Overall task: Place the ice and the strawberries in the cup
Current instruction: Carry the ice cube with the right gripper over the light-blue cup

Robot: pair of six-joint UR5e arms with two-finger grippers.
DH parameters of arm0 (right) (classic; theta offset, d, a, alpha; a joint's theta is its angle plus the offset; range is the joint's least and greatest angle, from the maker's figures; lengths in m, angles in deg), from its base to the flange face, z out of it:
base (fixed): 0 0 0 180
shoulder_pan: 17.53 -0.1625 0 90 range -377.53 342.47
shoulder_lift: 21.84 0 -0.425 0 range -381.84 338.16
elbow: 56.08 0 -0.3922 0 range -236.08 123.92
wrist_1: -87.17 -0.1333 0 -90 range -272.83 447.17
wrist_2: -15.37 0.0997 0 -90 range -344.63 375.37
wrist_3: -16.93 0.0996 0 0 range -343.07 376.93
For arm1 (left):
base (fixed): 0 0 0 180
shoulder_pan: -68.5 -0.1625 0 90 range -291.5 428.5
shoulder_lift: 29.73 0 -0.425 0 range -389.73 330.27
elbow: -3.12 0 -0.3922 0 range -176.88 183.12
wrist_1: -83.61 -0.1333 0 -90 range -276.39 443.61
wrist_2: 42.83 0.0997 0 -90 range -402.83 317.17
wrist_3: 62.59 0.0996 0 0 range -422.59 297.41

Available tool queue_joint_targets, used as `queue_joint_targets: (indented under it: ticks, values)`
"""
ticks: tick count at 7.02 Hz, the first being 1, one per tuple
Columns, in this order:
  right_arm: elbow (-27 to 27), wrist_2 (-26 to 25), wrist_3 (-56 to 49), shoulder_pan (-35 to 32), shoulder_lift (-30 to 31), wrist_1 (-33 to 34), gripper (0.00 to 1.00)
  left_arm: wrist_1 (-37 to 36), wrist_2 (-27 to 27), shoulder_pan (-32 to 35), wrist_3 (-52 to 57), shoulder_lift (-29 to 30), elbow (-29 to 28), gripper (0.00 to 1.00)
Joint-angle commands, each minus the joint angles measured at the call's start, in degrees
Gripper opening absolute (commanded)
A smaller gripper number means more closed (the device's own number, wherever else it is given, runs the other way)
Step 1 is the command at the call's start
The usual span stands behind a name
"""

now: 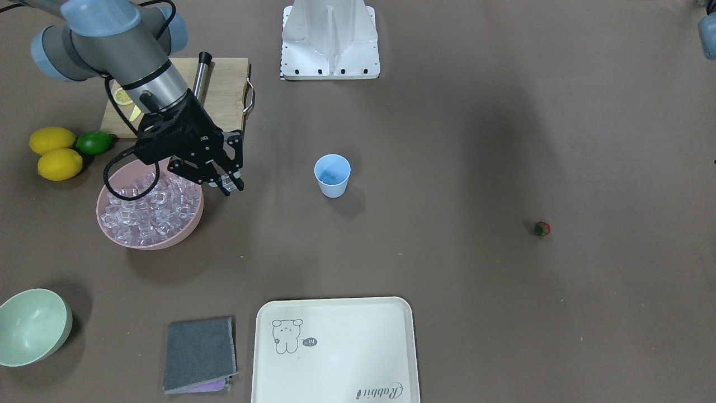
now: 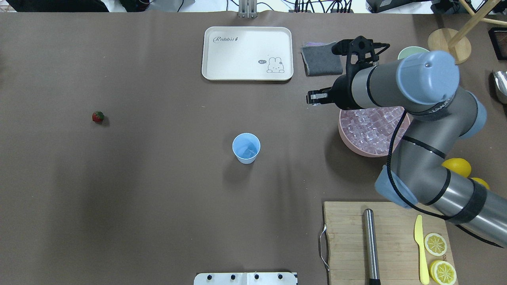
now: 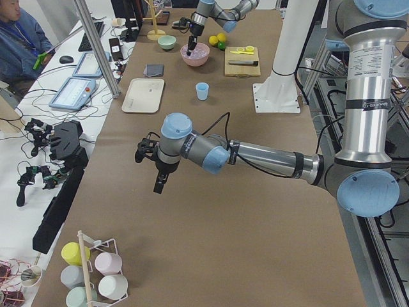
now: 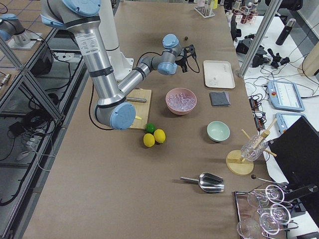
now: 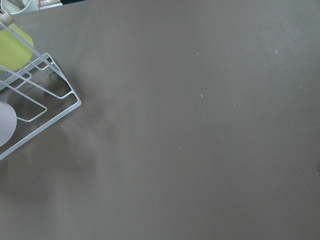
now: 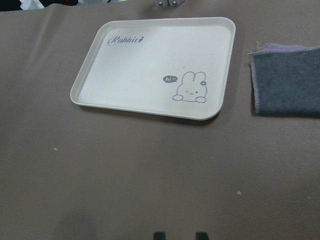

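"Rabbit" and "hi" on the cream tray [image 6: 140,75]

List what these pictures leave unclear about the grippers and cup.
- Right gripper: front view shows a glassy glint in it, too small to identify; its wrist view's bottom edge cuts it off.
- Left gripper: shown only in the left side view, small and dark; open.
- Cup: something pale inside, too small in the overhead view to identify.

A cream tray [image 2: 237,59] and a grey cloth [image 2: 321,59] lie near one long edge of the table [image 2: 158,198], with a wooden cutting board [image 2: 344,237], lemons [image 1: 52,140] and a lime [image 1: 93,142] toward the opposite one.
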Motion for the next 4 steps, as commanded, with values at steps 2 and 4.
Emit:
queue_joint_targets:
  ticks: [2,4]
  values:
    - [0.15,-7.9,0.03,8.17,-4.05,0.1,0.0,0.07,-0.11,-0.32,-1.1,0.16,0.29,0.98]
    - [0.33,-11.61,-0.15,11.7,-4.85,0.1,0.0,0.07,-0.11,-0.41,-1.1,0.07,0.29,0.98]
